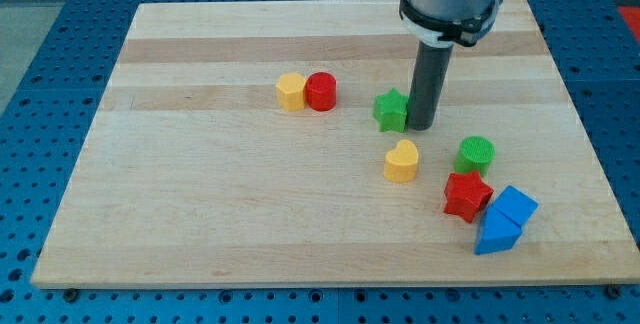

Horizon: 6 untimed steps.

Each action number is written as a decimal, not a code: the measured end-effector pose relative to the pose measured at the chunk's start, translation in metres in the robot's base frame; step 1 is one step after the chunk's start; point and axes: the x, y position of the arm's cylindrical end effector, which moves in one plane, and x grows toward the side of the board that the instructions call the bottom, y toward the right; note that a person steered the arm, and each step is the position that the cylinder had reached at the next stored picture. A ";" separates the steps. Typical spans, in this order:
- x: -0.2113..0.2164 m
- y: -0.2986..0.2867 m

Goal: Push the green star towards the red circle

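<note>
The green star [391,110] lies on the wooden board right of centre. The red circle [321,92] stands to its left and slightly higher in the view, touching a yellow hexagon block [291,92] on its left side. My tip [420,126] is down on the board, right against the green star's right side. The rod rises from there to the arm's grey body at the view's top.
A yellow heart [401,161] lies below the green star. A green circle [475,154], a red star [467,196] and two blue blocks [503,220] cluster at the lower right. The board [200,214] is bordered by blue pegboard.
</note>
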 end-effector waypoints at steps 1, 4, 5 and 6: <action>-0.007 -0.004; 0.033 0.013; 0.034 0.010; 0.023 0.007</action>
